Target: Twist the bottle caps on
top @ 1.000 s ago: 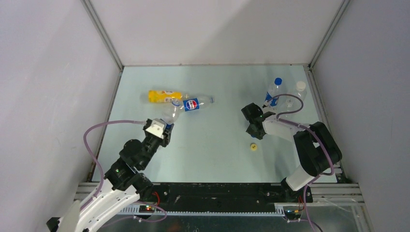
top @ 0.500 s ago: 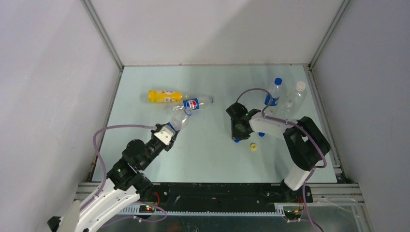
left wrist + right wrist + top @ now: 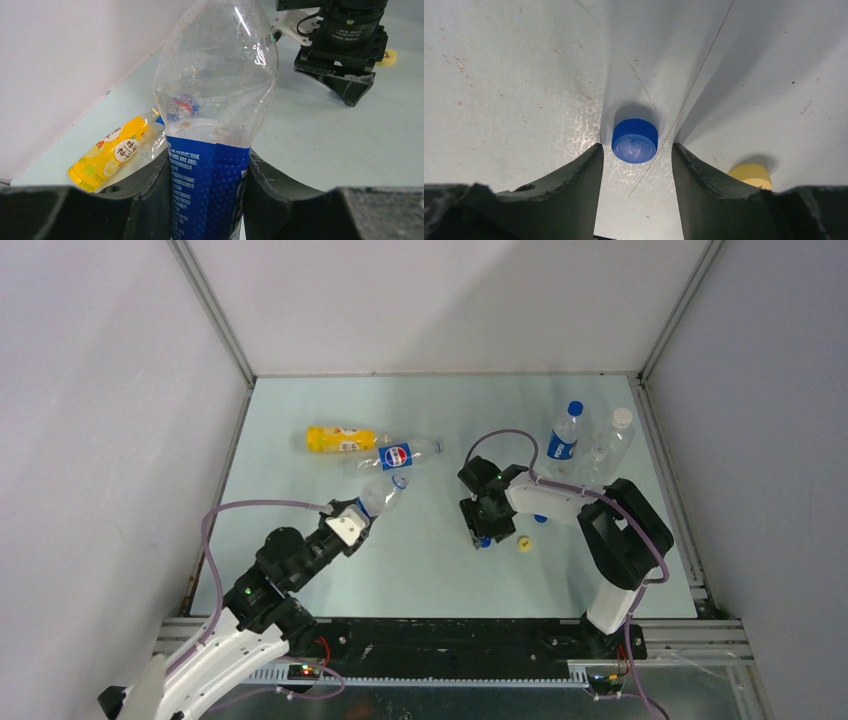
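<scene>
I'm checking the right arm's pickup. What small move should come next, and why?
Probably close the right gripper on the blue cap: it lies on the table between the open jaws, with a gap on each side. The left gripper holds a bottle that looks ready to take it.

My left gripper [image 3: 207,200] clamps the blue-labelled clear bottle [image 3: 215,85] at its label. Far left, the yellow-orange bottle [image 3: 112,152] lies beside the wall [image 3: 75,50]. Right: the right gripper [image 3: 345,80], with a yellow cap [image 3: 387,56] beside it.
</scene>
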`<act>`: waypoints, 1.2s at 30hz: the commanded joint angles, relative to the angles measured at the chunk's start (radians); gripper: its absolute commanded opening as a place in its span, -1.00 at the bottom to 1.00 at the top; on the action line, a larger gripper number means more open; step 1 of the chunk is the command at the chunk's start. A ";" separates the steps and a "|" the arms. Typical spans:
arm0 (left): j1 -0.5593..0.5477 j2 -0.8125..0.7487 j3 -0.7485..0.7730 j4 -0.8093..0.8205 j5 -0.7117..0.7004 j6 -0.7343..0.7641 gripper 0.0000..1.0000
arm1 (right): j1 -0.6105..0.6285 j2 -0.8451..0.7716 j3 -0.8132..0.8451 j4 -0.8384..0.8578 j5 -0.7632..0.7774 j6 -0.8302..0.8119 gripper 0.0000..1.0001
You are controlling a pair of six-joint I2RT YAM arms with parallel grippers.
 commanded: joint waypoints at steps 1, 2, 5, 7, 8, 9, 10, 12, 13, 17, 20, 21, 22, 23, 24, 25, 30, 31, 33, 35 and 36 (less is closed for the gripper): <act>-0.003 0.018 0.028 -0.004 0.024 0.024 -0.17 | -0.001 0.022 0.047 -0.042 -0.013 -0.030 0.11; -0.003 0.018 0.028 -0.006 0.025 0.025 -0.17 | 0.001 0.025 0.056 -0.040 -0.014 -0.028 0.11; -0.004 0.022 0.030 -0.009 0.026 0.025 -0.17 | 0.000 0.038 0.071 -0.035 -0.017 -0.022 0.10; -0.003 0.023 0.029 -0.012 0.028 0.025 -0.17 | -0.001 0.044 0.076 -0.029 -0.017 -0.021 0.07; -0.003 0.024 0.029 -0.013 0.029 0.027 -0.17 | 0.000 0.046 0.079 -0.025 -0.017 -0.020 0.07; -0.003 0.025 0.030 -0.013 0.031 0.028 -0.17 | 0.001 0.049 0.081 -0.024 -0.015 -0.019 0.05; -0.003 0.027 0.030 -0.013 0.031 0.029 -0.17 | 0.001 0.054 0.085 -0.023 -0.014 -0.017 0.05; -0.004 0.031 0.031 -0.013 0.034 0.030 -0.17 | 0.000 0.059 0.092 -0.023 -0.012 -0.013 0.03; -0.004 0.032 0.032 -0.016 0.034 0.030 -0.17 | 0.000 0.061 0.096 -0.022 -0.013 -0.013 0.01; -0.003 0.043 0.037 -0.022 0.034 0.034 -0.17 | 0.001 0.069 0.107 -0.027 -0.014 -0.007 -0.05; -0.003 0.046 0.040 -0.025 0.031 0.037 -0.19 | 0.000 0.068 0.108 -0.031 -0.010 -0.006 -0.17; -0.003 0.045 0.039 -0.025 0.030 0.039 -0.21 | 0.000 0.065 0.106 -0.036 -0.010 -0.006 -0.20; -0.003 0.046 0.039 -0.025 0.031 0.039 -0.21 | -0.001 0.065 0.107 -0.043 -0.009 -0.008 -0.27; -0.003 0.046 0.038 -0.023 0.031 0.042 -0.22 | -0.001 0.059 0.107 -0.047 -0.008 -0.009 -0.30; -0.003 0.047 0.037 -0.019 0.032 0.044 -0.22 | 0.000 0.055 0.106 -0.052 -0.009 -0.012 -0.39; -0.003 0.047 0.036 -0.017 0.030 0.044 -0.23 | 0.000 0.043 0.107 -0.055 -0.009 -0.014 -0.45; -0.003 0.062 0.009 0.037 0.004 0.044 -0.22 | -0.001 -0.044 0.107 -0.076 -0.024 -0.046 -0.90; -0.004 0.067 -0.005 0.060 0.004 0.044 -0.22 | 0.001 -0.080 0.107 -0.078 -0.029 -0.052 -0.97; -0.003 0.069 -0.023 0.093 0.009 0.046 -0.22 | 0.000 -0.144 0.107 -0.081 -0.038 -0.076 -1.00; -0.003 0.065 -0.024 0.106 0.023 0.039 -0.22 | 0.001 -0.210 0.115 -0.094 -0.049 -0.118 -1.00; -0.003 0.063 -0.021 0.107 0.028 0.035 -0.22 | 0.000 -0.255 0.122 -0.094 -0.055 -0.133 -1.00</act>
